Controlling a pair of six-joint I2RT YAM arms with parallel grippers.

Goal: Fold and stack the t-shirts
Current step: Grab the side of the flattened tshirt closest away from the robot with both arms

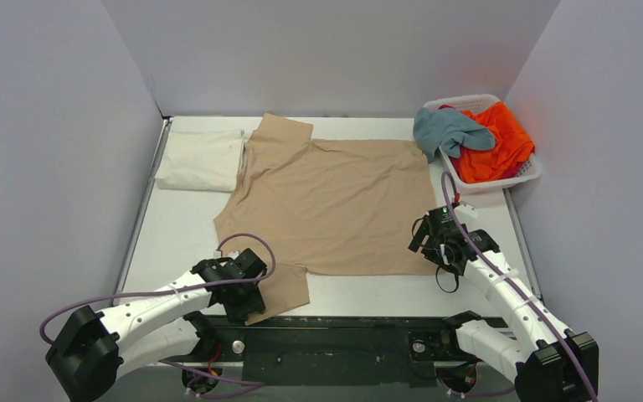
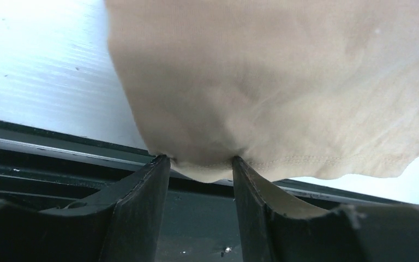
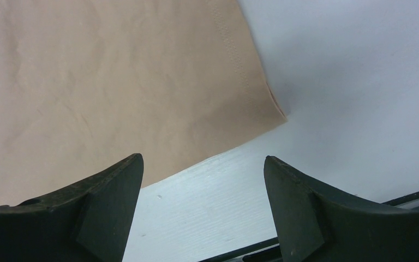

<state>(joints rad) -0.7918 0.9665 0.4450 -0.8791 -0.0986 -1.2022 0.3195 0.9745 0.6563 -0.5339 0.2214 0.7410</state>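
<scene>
Spread flat mid-way across the white desk (image 1: 176,226) for folding, the soft tan short-sleeved cotton t-shirt (image 1: 335,201) has its near-left sleeve hem between the left hand's closing fingers, while the right hand (image 3: 203,164) hangs wide open over its near-right corner, probably to grip there.

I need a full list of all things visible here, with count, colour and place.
tan t-shirt: 1, tan, spread flat mid-table
cream-white t-shirt: 1, cream-white, folded, far left
grey-blue t-shirt: 1, grey-blue, draped over the basket's rim
orange t-shirt: 1, bright orange, inside the basket
basket: 1, white, far right corner
table: 1, white, beneath the shirts
left gripper: 1, black, tan sleeve's edge between its fingers
right gripper: 1, black, open, at the tan t-shirt's near right corner
</scene>
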